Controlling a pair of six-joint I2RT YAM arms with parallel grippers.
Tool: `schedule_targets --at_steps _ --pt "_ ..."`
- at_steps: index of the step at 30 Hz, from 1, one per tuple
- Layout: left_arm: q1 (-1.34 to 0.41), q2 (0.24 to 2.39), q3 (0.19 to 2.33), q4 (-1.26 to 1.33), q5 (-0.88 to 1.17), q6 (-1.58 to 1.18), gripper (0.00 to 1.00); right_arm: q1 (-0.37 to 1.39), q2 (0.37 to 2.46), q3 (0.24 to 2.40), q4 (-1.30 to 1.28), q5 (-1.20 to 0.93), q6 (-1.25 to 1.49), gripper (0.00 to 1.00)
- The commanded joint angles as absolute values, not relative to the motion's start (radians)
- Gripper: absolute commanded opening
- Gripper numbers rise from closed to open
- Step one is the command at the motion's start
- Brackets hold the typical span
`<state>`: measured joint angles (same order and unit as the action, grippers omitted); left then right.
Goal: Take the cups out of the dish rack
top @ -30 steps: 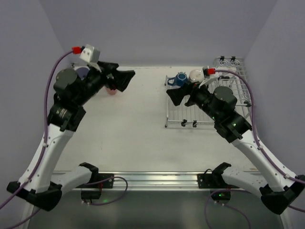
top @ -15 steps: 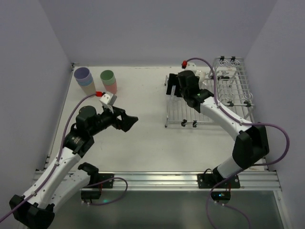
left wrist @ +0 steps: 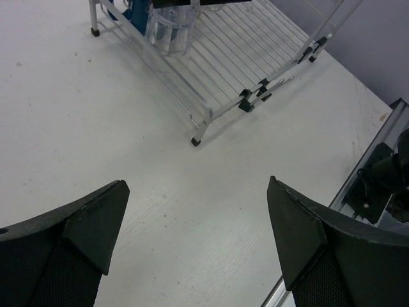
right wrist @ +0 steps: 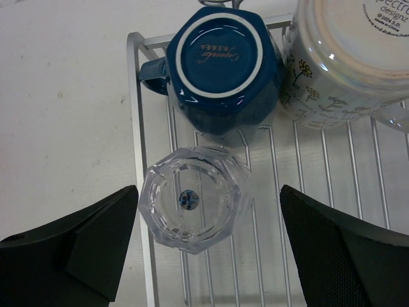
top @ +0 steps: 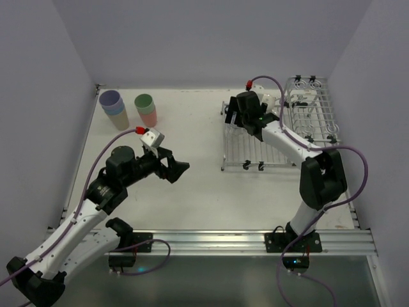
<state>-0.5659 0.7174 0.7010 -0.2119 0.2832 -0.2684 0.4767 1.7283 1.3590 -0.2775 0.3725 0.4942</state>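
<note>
Right hand (right wrist: pixel 208 214) of mine hangs over the dish rack (right wrist: pixel 135 115), fingers wide apart. The clear glass (right wrist: pixel 192 199) stands on the rack right between them, touching neither. The dark-blue mug (right wrist: pixel 217 64) sits upside down just past it. My left hand (left wrist: pixel 195 211), also spread wide, hangs over the worktop (left wrist: pixel 96 128), well apart from the rack.

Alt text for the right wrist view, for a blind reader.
The right tool, open, hangs above a clear glass at the edge of the dish rack, one finger either side. Beyond the glass sit a dark-blue mug and a white mug, both bottom up.
</note>
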Motion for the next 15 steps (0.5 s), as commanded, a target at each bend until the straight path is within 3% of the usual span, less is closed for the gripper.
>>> schedule_targets --at_steps 1,13,15 --pt "-0.574 0.719 0.738 -0.212 0.259 -0.245 0.97 0.469 1.749 1.404 -0.259 0.374 0.519 0.94" --pt "-0.572 0.735 0.736 -0.215 0.247 -0.244 0.97 0.468 1.816 1.428 -0.278 0.363 0.506 0.94" --pt "-0.572 0.736 0.738 -0.216 0.247 -0.244 0.97 0.469 1.819 1.434 -0.282 0.371 0.499 0.9"
